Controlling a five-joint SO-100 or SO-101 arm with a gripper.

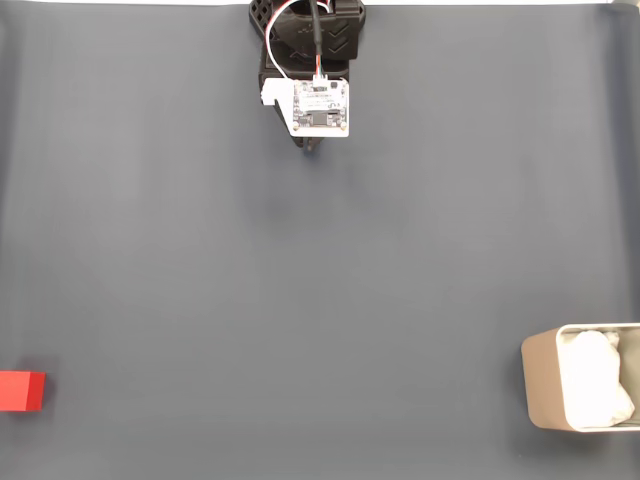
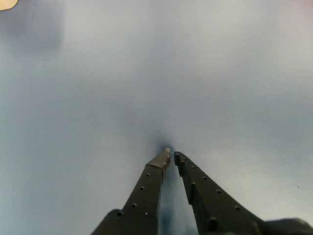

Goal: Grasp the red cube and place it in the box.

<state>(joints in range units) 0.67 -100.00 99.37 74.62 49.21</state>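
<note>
1. Overall, the fixed view shows one red cube, one box and one arm on a dark grey desk.
2. The red cube lies at the far left edge of that view, low down, its faces square to the frame; it has no long axis to speak of.
3. The box sits at the lower right, cut by the frame's right edge, open side up, with white wadding inside; cube and box are well apart.
4. The arm stands at the top centre, far from both.
5. In the wrist view the jaws are nearly closed, tips just apart, holding nothing, just above bare desk.
</note>
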